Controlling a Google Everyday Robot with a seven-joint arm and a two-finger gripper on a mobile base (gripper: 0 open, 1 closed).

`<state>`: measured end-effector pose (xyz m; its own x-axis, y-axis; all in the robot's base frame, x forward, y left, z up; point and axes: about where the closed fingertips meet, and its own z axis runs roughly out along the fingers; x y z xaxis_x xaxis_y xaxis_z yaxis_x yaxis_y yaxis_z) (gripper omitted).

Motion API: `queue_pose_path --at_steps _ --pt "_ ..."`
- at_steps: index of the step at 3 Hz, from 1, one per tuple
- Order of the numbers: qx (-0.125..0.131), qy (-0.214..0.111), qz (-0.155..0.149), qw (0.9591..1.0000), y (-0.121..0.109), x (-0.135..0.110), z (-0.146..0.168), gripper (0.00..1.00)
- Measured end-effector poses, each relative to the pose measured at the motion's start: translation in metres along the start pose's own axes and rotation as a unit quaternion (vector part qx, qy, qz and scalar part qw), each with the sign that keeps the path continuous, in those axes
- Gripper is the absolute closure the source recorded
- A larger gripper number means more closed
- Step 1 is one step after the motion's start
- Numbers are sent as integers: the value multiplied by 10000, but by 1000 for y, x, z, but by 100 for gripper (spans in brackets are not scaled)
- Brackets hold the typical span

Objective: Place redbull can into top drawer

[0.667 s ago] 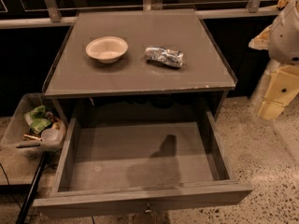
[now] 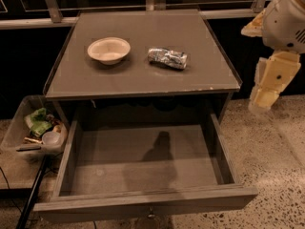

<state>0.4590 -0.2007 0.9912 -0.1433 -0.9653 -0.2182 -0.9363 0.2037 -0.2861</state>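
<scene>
The redbull can (image 2: 167,58), silver, crinkly and with bluish patches, lies on its side on the cabinet top, right of centre. The top drawer (image 2: 143,205) is pulled fully open below it and holds nothing, with a small metal knob at the centre of its front panel. My gripper (image 2: 265,95) hangs from the cream arm at the right edge of the view. It is off the cabinet's right side, over the floor, well apart from the can and holding nothing that I can see.
A round cream bowl (image 2: 108,49) stands on the cabinet top left of the can. A clear plastic bin (image 2: 34,128) of clutter sits at the lower left beside the drawer. A black pole leans at the drawer's front left. Speckled floor lies to the right.
The arm and gripper have shifted slightly to the left, towards the cabinet. The can, bowl and drawer have not moved.
</scene>
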Motion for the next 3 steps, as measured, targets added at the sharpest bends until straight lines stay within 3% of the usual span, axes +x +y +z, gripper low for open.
queue_pose_path --at_steps 1,2,3 --pt "246 -540 -188 9981 -25 -16 0 0" --pt "535 -1236 99 9908 -48 -21 10 0" --pt "1015 -1892 533 9752 -82 -36 16 0"
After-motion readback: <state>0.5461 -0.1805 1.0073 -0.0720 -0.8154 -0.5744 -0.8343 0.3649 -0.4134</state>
